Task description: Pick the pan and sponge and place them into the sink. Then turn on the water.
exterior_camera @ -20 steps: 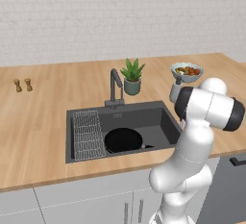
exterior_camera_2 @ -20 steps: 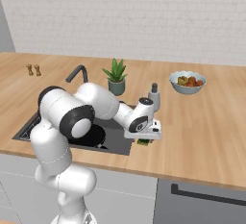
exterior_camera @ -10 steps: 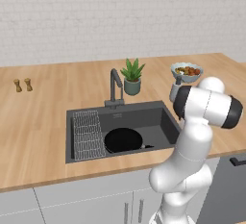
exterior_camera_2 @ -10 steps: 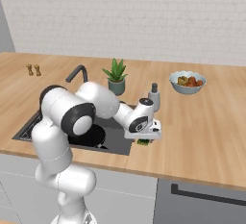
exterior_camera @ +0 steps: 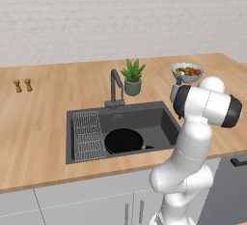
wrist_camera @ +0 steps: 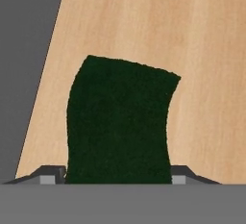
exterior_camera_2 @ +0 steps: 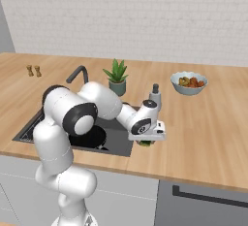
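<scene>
Sponge at the bottom middle of the hand view now has the tool narrowing around it on the desk, jaws not clearly clamped yet, while the pan already sits in the sink.

We see a potted plant just behind the faucet on our wooden counter. A bowl of fruit sits farther right, and two small shakers stand together far left.
</scene>
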